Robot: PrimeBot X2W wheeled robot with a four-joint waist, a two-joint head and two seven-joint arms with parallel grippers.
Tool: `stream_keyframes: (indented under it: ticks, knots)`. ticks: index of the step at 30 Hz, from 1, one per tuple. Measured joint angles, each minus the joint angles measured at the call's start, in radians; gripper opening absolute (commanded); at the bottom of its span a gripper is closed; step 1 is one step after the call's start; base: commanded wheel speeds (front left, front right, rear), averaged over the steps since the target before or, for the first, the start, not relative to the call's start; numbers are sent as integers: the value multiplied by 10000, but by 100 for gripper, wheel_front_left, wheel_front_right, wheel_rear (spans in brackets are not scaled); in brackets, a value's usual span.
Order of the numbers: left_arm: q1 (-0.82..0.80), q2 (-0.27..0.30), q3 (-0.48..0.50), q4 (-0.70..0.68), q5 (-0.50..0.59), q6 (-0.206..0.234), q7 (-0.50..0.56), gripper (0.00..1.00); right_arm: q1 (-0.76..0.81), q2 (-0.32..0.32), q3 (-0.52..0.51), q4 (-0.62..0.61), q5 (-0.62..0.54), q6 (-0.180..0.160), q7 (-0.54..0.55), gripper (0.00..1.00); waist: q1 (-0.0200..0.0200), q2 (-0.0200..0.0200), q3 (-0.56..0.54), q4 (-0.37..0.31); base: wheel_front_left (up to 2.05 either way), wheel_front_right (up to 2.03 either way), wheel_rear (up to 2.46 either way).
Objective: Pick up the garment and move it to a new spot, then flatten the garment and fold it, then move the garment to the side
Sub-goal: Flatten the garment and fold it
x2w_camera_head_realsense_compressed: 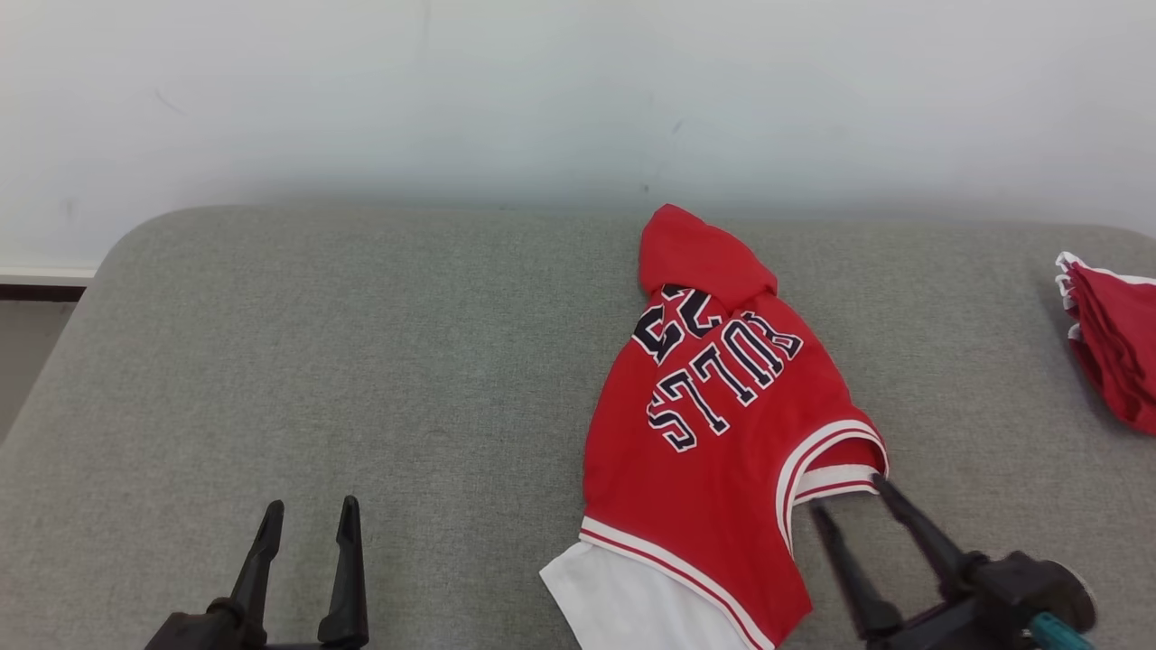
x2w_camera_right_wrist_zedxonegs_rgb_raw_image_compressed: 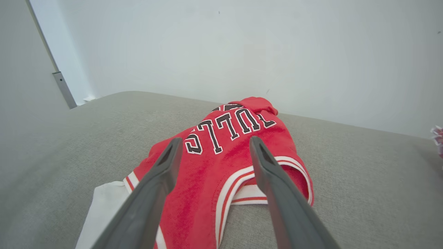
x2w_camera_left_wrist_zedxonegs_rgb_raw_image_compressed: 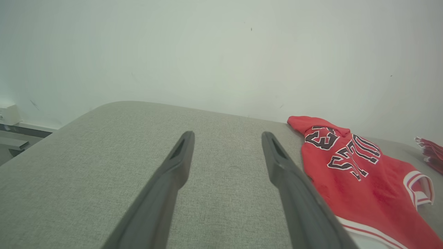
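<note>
The garment (x2w_camera_head_realsense_compressed: 713, 433) lies rumpled right of centre on the grey cushion (x2w_camera_head_realsense_compressed: 361, 361). At lower right the right gripper (x2w_camera_head_realsense_compressed: 849, 495), jaws apart and empty, is by its armhole. At lower left the left gripper (x2w_camera_head_realsense_compressed: 312, 504), jaws apart, is over bare cushion. A red pile (x2w_camera_head_realsense_compressed: 1115, 343) lies at the right edge.

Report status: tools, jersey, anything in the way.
Left tool open over cushion. Right tool open at jersey armhole. Jersey rumpled, not folded. Red cloth far right, apart.
</note>
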Motion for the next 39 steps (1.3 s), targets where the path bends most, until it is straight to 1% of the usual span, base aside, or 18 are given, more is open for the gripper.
stream_keyframes:
  ticks: [4, 9, 12, 17, 22, 26, 31, 35, 39]
  knots:
    - [26, 0, 90, -23, 36, -10, 0, 100, 546, 347, -1336, -230, -203, 0, 0, 100, 0, 0, -64, -113, 0, 0, 0]
    - [115, 0, 307, -94, 242, -31, 0, 100, 1134, 895, -2683, -439, -410, 0, -2, 100, 0, 0, -122, -285, 0, 0, 0]
    - [167, 2, 477, -136, 339, -98, 0, 100, 1425, 1248, -3321, -483, -456, 0, -2, 100, 0, 0, -123, -390, 0, 0, 0]
    - [176, 0, 686, -163, 533, -199, 0, 100, 1688, 1603, -3881, -395, -570, 0, 0, 100, 0, 0, -80, -525, 0, 0, 0]
    - [174, 2, 809, -138, 558, -290, 0, 100, 1720, 1699, -4015, -268, -627, 0, -2, 100, 0, 0, -42, -589, 0, 0, 0]
    - [157, 0, 727, -115, 556, -320, 0, 100, 1517, 1620, -3971, -161, -660, 0, -2, 100, 0, 0, -8, -552, 0, 0, 0]
    - [74, -2, 579, -121, 545, -309, 0, 100, 819, 1166, -3630, 359, -700, 0, 0, 100, 0, 0, 78, -403, 0, 0, 0]
    - [11, -2, 527, -121, 541, -284, 0, 100, 40, 771, -3266, 1080, -744, 0, 90, 100, 0, 1, 171, -230, 0, 0, 0]
    - [-95, 0, 414, -98, 500, -280, 0, 100, -709, 462, -2945, 2061, -734, 0, 251, 100, 0, 2, 319, -15, 0, 0, 0]
